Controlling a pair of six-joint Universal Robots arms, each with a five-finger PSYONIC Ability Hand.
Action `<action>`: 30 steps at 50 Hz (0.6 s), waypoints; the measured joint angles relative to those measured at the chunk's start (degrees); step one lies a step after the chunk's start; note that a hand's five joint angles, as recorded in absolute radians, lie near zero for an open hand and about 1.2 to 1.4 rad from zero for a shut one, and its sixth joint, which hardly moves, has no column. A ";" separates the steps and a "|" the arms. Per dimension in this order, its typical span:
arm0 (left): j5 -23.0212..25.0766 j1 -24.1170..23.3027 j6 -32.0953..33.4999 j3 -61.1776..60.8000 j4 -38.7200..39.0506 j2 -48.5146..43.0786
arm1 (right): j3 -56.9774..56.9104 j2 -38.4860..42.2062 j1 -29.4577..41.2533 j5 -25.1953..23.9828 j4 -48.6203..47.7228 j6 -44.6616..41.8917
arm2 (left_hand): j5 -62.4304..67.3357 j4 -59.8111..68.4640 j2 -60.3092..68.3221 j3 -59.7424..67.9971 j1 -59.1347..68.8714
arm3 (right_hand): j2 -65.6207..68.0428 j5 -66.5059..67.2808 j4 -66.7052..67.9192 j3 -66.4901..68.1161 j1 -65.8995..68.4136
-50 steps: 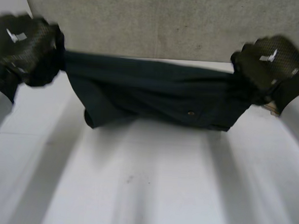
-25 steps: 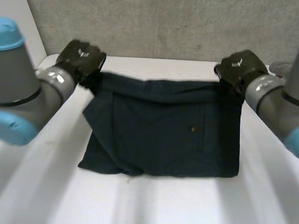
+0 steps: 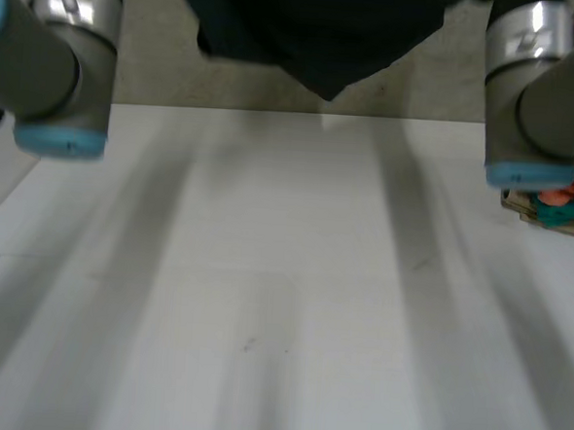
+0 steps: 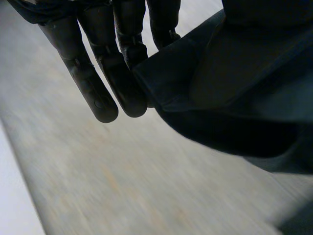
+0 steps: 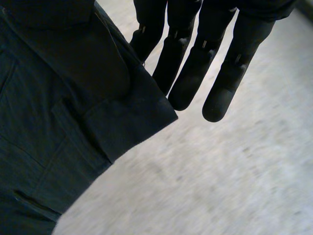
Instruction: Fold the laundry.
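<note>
The dark garment [image 3: 318,32] has risen off the table [image 3: 283,273] (hanging aloft now).

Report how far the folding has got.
Done: no fold is visible yet. In hand: the dark shorts hang lifted clear of the white table, one corner pinched in the left robot hand, another in the right robot hand. Left: lay them flat and make every fold.

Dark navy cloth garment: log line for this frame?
dark navy cloth garment: held up, off white table | left hand: pinching a corner | right hand: pinching a corner
</note>
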 measured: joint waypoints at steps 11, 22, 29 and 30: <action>5.41 -1.00 2.00 -21.87 -1.91 -0.90 | 10.18 8.05 0.16 -2.08 13.07 -0.81 | 0.22 0.00 0.20 0.22 1.61 | 0.00 0.24 0.00 0.00 0.00; 6.01 -3.29 18.62 -42.78 -6.23 5.63 | 22.61 5.05 1.07 -2.01 29.41 -6.28 | 0.22 0.00 0.22 0.22 1.61 | 0.45 0.24 0.00 0.00 0.00; 5.94 -4.05 29.18 -55.41 -19.33 20.36 | 31.81 -5.79 0.87 -2.26 43.11 -13.80 | 0.22 0.00 0.21 0.23 1.61 | 0.45 0.24 0.00 0.00 0.00; 5.96 -4.19 30.24 -57.02 -22.14 22.64 | 33.83 -8.04 0.83 -2.30 45.56 -15.70 | 0.22 0.01 0.22 0.22 1.61 | 0.45 0.24 0.00 0.00 0.00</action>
